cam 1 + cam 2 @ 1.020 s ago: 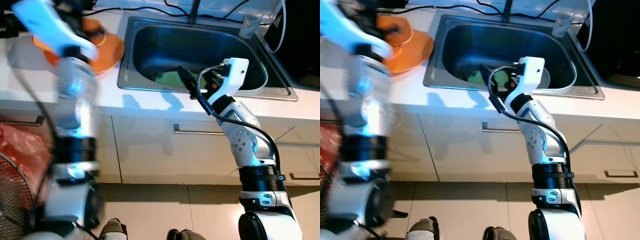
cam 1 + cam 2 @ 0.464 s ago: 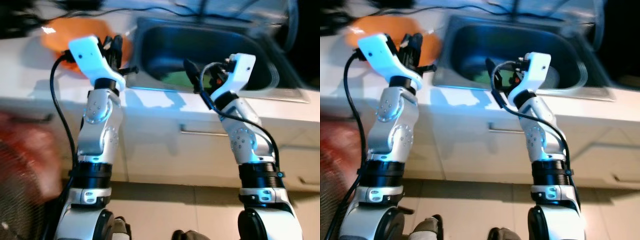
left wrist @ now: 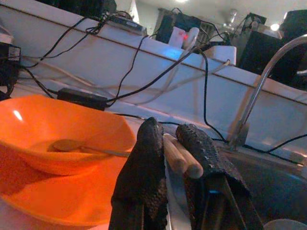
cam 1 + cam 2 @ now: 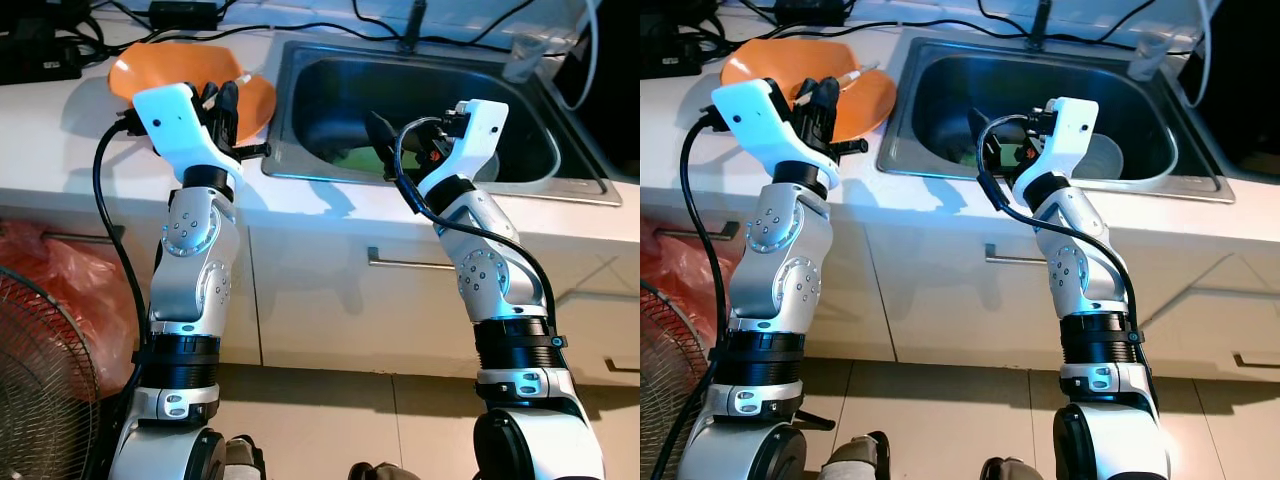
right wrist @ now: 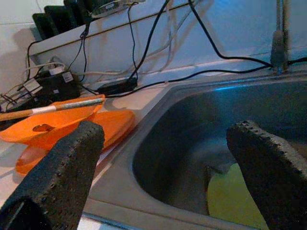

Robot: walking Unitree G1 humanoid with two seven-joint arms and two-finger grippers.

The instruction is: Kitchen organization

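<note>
- We see the bowl (image 4: pixel 170 65) on the plate (image 4: pixel 865 100), left of the sink (image 4: pixel 310 160)
- Our fan (image 4: pixel 40 380) stands on the floor, near left, below the counter (image 4: pixel 60 150)

The left gripper (image 4: pixel 222 100) is raised over the white counter (image 4: pixel 60 140), its black fingers pointing at the orange bowl (image 4: pixel 190 75) just beside the steel sink (image 4: pixel 430 100). Its jaws grip wooden handles. The right gripper (image 4: pixel 378 135) reaches over the sink's front rim, above something green (image 4: pixel 350 158) lying in the basin. Black cables (image 4: pixel 300 22) run along the back of the counter. A red bag (image 4: pixel 70 300) and a fan (image 4: pixel 40 390) stand at lower left, before the cabinet with its drawer handle (image 4: pixel 412 262).
</note>
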